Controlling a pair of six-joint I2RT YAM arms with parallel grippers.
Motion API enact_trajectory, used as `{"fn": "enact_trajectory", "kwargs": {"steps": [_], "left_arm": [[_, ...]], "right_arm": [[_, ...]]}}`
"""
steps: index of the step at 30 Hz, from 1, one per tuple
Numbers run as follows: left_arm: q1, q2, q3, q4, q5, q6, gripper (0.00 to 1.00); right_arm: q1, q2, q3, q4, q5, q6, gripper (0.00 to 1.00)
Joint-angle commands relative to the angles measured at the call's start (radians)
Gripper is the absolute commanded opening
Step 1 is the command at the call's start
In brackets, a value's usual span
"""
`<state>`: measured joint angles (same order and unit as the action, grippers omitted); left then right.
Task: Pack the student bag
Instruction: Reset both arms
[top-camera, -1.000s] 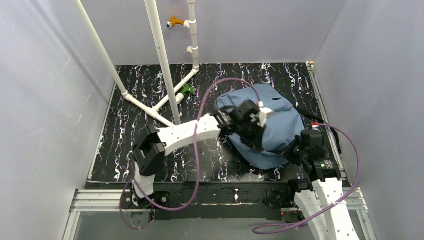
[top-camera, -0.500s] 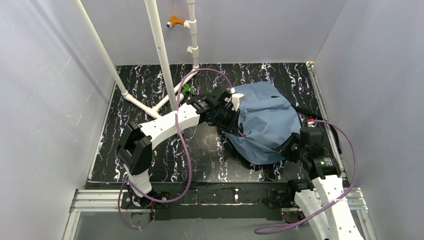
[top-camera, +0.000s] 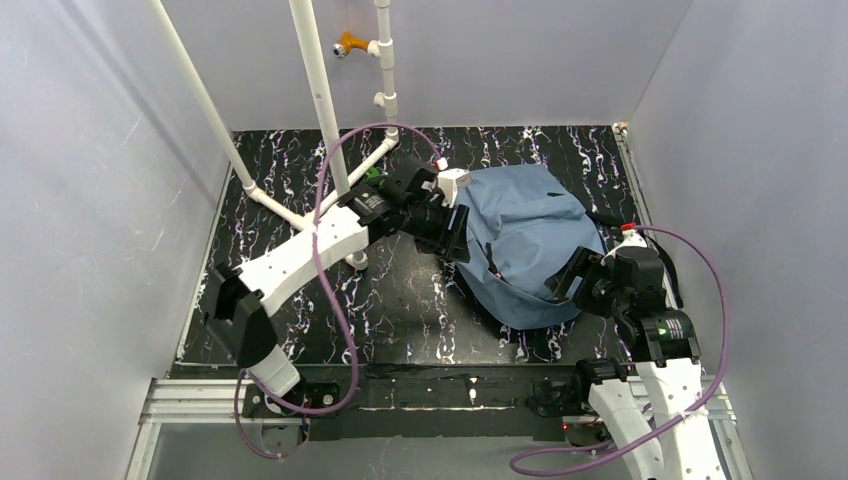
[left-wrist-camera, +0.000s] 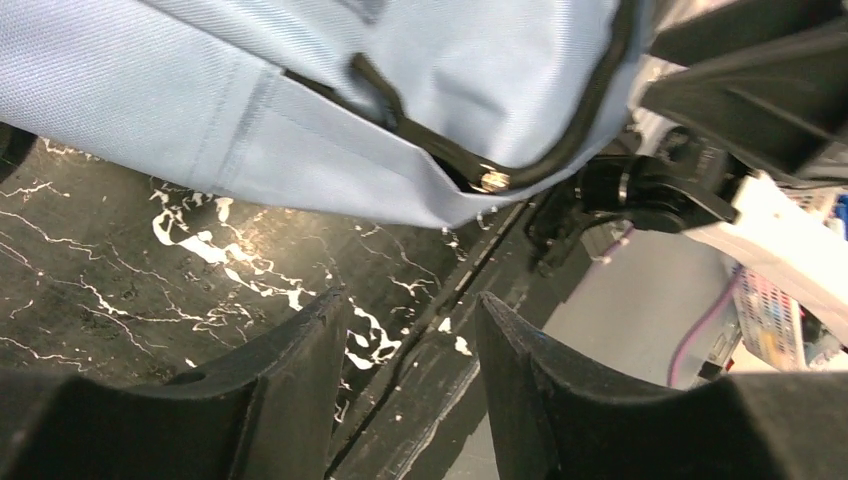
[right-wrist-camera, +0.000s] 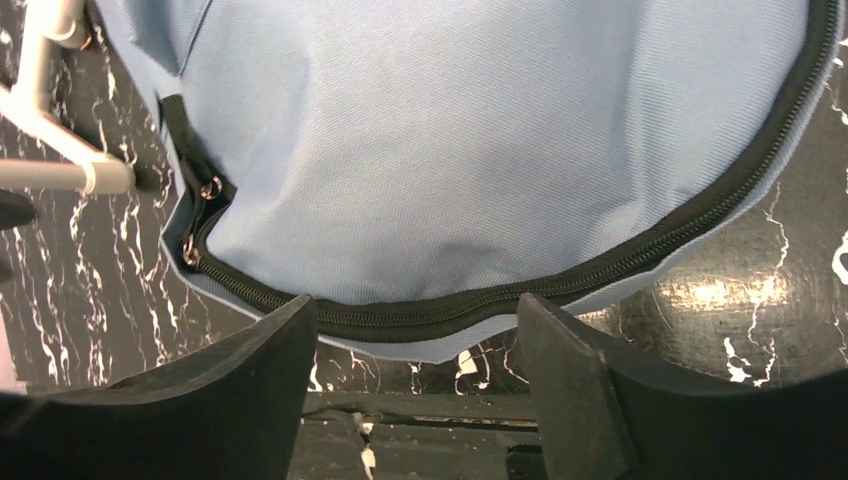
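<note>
The student bag (top-camera: 525, 245) is a dusty-blue backpack lying flat on the black marbled table, right of centre. Its black zipper (right-wrist-camera: 600, 270) runs along the near rim and looks closed. My left gripper (top-camera: 455, 228) stands open beside the bag's left edge with nothing between its fingers. In the left wrist view the bag (left-wrist-camera: 250, 90) and a metal zipper pull (left-wrist-camera: 490, 180) lie beyond the left gripper (left-wrist-camera: 410, 320). My right gripper (top-camera: 578, 280) is open at the bag's near right rim. In the right wrist view the bag's zipper edge lies just past the tips of the right gripper (right-wrist-camera: 415, 318).
A white pipe frame (top-camera: 320, 120) rises from the table's back left, with a green clamp (top-camera: 375, 178) at its foot. A black strap (top-camera: 612, 222) trails off the bag's right side. Grey walls close in left, right and behind. Purple cables loop over both arms.
Both grippers have gone from shut to open and let go of the bag fabric. The left arm has swung toward the back left, and the bag has settled flatter.
</note>
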<state>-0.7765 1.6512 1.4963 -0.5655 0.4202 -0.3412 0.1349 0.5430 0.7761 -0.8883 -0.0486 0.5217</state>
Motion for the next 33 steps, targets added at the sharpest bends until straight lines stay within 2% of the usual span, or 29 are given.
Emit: {"fn": "enact_trajectory", "kwargs": {"steps": [1, 6, 13, 18, 26, 33], "left_arm": [[-0.006, -0.164, -0.044, 0.004, 0.043, 0.005, 0.51], [-0.007, -0.353, -0.14, 0.128, 0.071, 0.0, 0.64], [-0.01, -0.667, -0.199, 0.253, 0.042, 0.017, 0.76], [-0.01, -0.87, -0.212, 0.235, -0.121, 0.084, 0.82], [-0.01, -1.165, -0.245, 0.189, -0.481, 0.168, 0.9], [-0.01, -1.252, -0.217, 0.105, -0.578, 0.188, 0.98]], "right_arm": [[-0.004, -0.019, 0.041, 0.049, -0.081, -0.041, 0.86], [-0.004, 0.014, 0.17, 0.041, -0.08, -0.121, 0.98], [-0.004, 0.056, 0.432, 0.011, 0.06, -0.179, 0.98], [-0.001, 0.062, 0.597, -0.012, 0.217, -0.21, 0.98], [0.044, 0.09, 0.762, 0.011, 0.373, -0.252, 0.98], [0.077, 0.103, 0.787, 0.046, 0.425, -0.27, 0.98]]}}
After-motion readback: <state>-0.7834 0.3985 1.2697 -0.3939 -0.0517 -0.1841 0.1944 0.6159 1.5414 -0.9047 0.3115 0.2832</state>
